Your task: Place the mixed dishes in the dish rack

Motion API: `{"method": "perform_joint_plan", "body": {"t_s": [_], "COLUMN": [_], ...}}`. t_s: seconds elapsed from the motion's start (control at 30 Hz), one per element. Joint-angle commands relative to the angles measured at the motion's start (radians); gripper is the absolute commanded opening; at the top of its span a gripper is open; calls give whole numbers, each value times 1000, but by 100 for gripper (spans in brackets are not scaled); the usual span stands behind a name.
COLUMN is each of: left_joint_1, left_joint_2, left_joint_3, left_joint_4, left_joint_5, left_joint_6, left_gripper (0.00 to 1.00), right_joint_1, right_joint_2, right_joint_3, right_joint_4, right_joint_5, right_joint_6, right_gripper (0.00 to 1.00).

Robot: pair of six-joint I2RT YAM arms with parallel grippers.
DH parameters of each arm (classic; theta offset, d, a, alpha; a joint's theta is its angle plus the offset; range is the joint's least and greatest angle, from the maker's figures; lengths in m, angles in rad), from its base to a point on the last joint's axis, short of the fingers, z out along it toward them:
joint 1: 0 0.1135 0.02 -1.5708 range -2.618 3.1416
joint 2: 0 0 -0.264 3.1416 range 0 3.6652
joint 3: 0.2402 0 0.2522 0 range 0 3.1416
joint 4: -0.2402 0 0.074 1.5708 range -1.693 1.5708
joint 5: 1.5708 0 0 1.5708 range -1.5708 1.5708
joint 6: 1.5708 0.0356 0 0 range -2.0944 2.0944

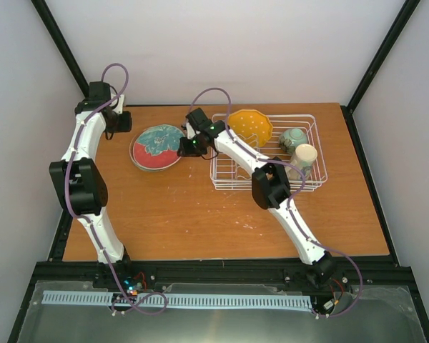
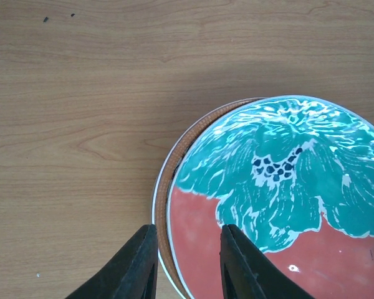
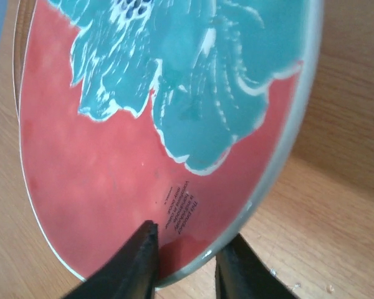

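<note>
The red-and-teal plate (image 1: 157, 148) lies on the table left of the dish rack (image 1: 311, 179), stacked on a second plate (image 2: 164, 187) of which only a white rim and a brown band show. My right gripper (image 1: 185, 146) grips the top plate's right rim (image 3: 174, 124), one finger on the red face, the other under the edge. My left gripper (image 1: 123, 121) is open well above the stack's far-left edge (image 2: 187, 230), its fingers clear of both rims. In the rack are the orange-yellow scalloped plate (image 1: 250, 126), the small teal bowl (image 1: 293, 138) and the cream mug (image 1: 305, 155).
The rack's left end stands just behind my right wrist. Black frame posts rise at the table's two far corners. Bare wood runs along the near half of the table (image 1: 200, 221).
</note>
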Motion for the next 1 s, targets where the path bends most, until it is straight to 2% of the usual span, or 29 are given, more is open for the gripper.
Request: {"method": "perform_joint_plan", "body": {"t_s": [0.0, 0.03, 0.1, 0.53, 0.73, 0.97], "left_joint_1": [-3, -3, -3, -4, -3, 6], "left_joint_2": [-40, -39, -39, -29, -28, -56], "left_joint_3": [4, 4, 3, 5, 0, -3], "left_joint_4": [6, 6, 5, -4, -4, 15], "left_joint_5": [-2, -4, -6, -6, 0, 102], "left_joint_6": [15, 15, 15, 12, 16, 21], "left_gripper": [29, 29, 29, 29, 29, 33], "right_joint_1": [-13, -15, -15, -36, -49, -75], "right_joint_2": [46, 46, 37, -66, -155, -193], "right_joint_3": [-5, -5, -7, -104, -197, -231], "right_joint_4": [-25, -20, -9, 148, 279, 368], "right_joint_5": [-61, -65, -68, -167, -196, -279], "right_joint_6": [16, 20, 24, 81, 142, 182], "right_gripper": [15, 7, 3, 3, 3, 3]}}
